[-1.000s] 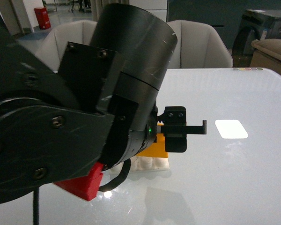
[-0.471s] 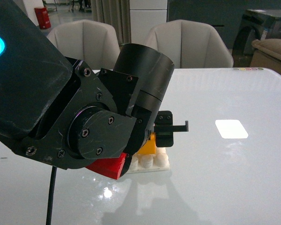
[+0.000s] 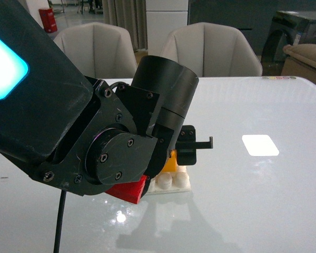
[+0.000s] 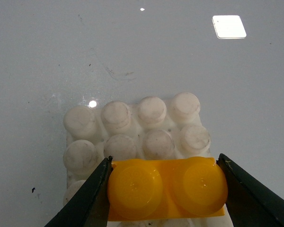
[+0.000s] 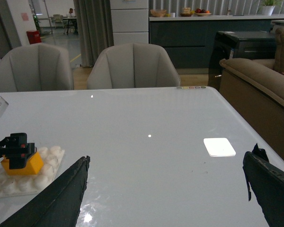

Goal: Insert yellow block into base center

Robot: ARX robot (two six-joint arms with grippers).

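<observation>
Pinching the block [image 4: 166,189] by its short ends, the left gripper [image 4: 164,165] is seen over the base [image 4: 132,123], where two rows of studs are left bare beside it. The block appears to be resting on the studs. The right gripper [image 5: 165,189] is held spread wide above the table [image 5: 146,118], well apart.

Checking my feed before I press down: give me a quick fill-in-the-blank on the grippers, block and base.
The left gripper is ____ on the yellow block.
The yellow block shows ____ round studs on top.
The right gripper is ____ and holds nothing.
The base is ____ in colour.
Missing words: shut, two, open, white.
</observation>
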